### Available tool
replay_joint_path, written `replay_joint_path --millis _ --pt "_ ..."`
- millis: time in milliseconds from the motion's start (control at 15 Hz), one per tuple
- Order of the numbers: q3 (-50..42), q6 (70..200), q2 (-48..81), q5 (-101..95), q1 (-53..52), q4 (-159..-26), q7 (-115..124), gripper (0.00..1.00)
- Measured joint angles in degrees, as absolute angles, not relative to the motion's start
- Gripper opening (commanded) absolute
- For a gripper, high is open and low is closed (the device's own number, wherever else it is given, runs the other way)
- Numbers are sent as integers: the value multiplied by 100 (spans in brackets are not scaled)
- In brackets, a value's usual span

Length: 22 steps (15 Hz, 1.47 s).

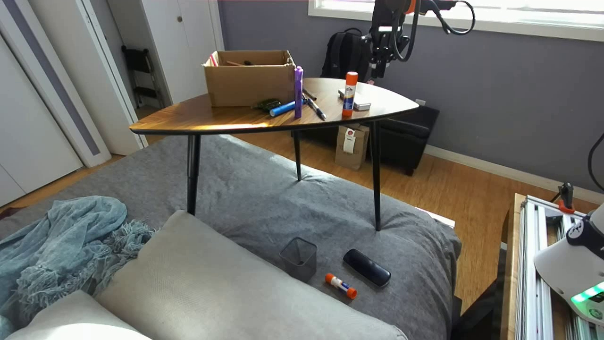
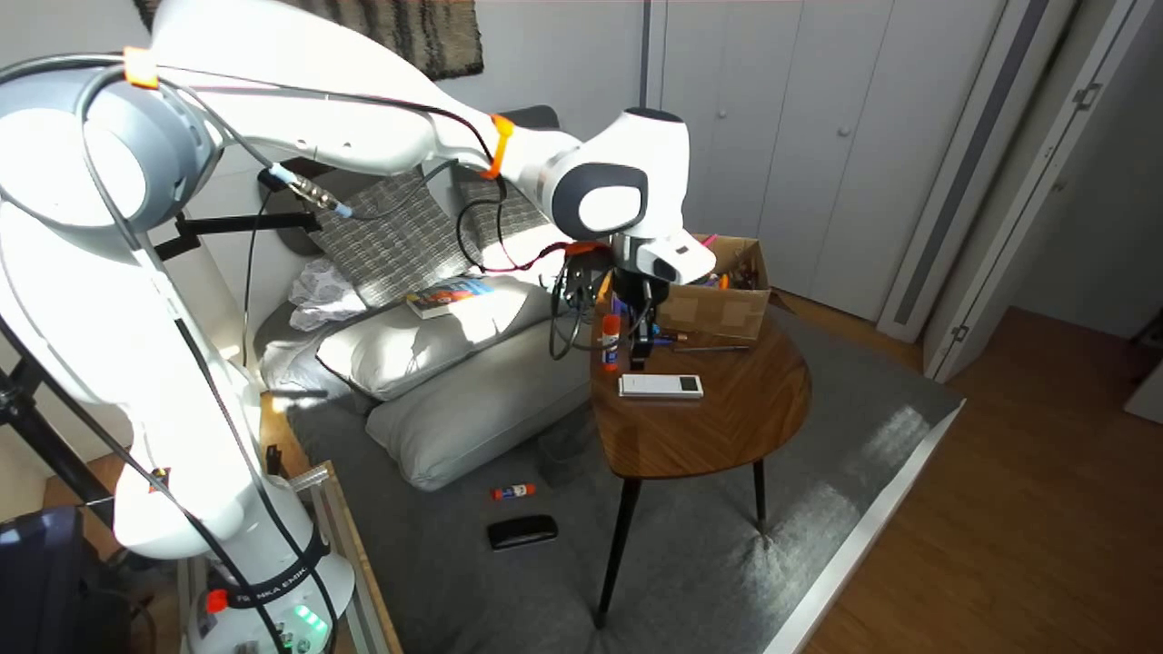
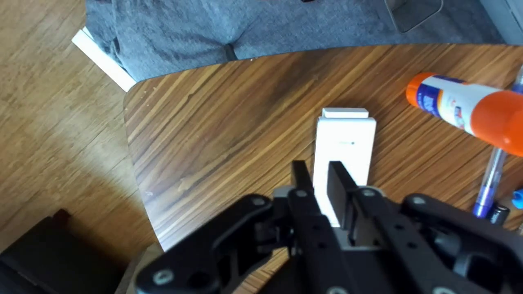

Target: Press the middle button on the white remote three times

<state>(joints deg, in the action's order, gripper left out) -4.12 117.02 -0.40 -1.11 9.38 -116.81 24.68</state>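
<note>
The white remote [image 3: 347, 151] lies flat on the wooden table [image 3: 229, 134]. It also shows in both exterior views [image 1: 362, 105] [image 2: 650, 387], with a dark square near an end [image 2: 689, 384]. In the wrist view its face is washed out; a small dark dot shows, but the middle button cannot be made out. My gripper [image 3: 316, 163] points down above the remote and is apart from it. Its fingers are partly open with a narrow gap and nothing between them. They cover part of the remote in the wrist view. The gripper shows in both exterior views [image 1: 379, 71] [image 2: 641, 363].
An upright glue stick [image 1: 349, 94] stands close beside the remote. A purple marker [image 1: 298, 94] stands upright, with a blue marker [image 1: 283, 108] and pens [image 1: 315, 108] lying near it. A cardboard box [image 1: 252, 85] sits further along the table. The table's edge curves around the remote's end.
</note>
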Motion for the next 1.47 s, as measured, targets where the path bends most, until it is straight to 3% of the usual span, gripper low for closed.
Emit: replay_joint_path --millis 1467 --pt "-492 12097 775 58 865 -11467 2347 0"
